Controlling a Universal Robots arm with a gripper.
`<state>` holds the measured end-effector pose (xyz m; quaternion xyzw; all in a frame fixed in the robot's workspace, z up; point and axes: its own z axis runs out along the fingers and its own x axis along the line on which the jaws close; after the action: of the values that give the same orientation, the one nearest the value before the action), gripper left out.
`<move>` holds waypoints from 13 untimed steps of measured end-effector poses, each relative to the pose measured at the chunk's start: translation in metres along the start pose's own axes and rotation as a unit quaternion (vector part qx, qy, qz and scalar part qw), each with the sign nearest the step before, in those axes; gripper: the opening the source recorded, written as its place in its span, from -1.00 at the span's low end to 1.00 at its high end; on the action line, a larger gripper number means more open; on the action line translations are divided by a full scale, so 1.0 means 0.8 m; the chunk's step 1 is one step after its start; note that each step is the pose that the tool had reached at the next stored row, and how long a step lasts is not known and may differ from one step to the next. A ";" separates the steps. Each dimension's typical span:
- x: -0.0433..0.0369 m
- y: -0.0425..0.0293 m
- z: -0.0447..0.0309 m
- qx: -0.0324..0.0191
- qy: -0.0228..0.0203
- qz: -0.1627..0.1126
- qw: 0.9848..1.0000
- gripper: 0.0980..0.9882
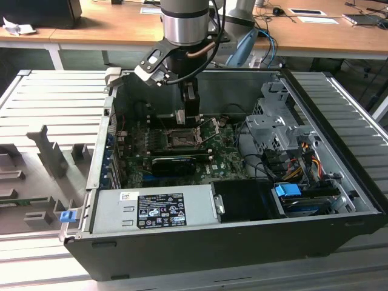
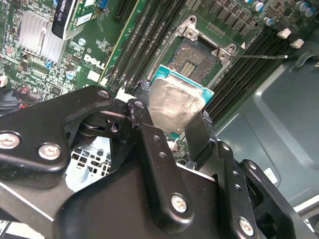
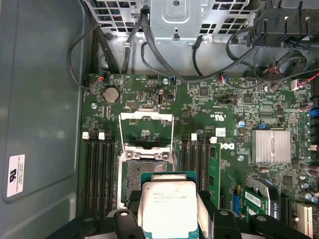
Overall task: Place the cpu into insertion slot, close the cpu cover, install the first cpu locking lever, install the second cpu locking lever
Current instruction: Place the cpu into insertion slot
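In the first wrist view you see the jaws clamped on the flat square pale beige-silver cpu (image 3: 167,209), close to the small dark square insertion slot (image 3: 146,175) but not yet seated, and the thin silver-grey metal cpu cover (image 3: 146,115) stands open, so I judge all four steps remain.

Exterior high, both wrist views near insertion slot (image 2: 194,57) (image 3: 139,168)

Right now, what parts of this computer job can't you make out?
- The cpu underside: it faces away from both wrist cameras.
- The insertion slot near edge: in the first wrist view, the cpu held by the tool covers it.
- Gap between cpu and slot: neither wrist view tells height.
- Slot's pins: in the exterior view, too small.
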<state>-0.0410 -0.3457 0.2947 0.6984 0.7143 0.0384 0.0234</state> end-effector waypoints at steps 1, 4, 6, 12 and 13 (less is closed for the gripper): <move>0.000 0.0000 0.0002 0.000 0.000 0.000 1.000 -0.04; 0.000 -0.0001 0.0009 0.000 0.000 0.000 1.000 -0.04; 0.000 -0.0001 0.0016 0.000 0.000 0.000 1.000 -0.04; 0.000 -0.0003 0.0033 0.000 0.000 0.000 1.000 -0.04; 0.000 -0.0003 0.0036 0.000 0.000 0.000 1.000 -0.04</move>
<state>-0.0410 -0.3457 0.2918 0.6984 0.7143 0.0384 0.0234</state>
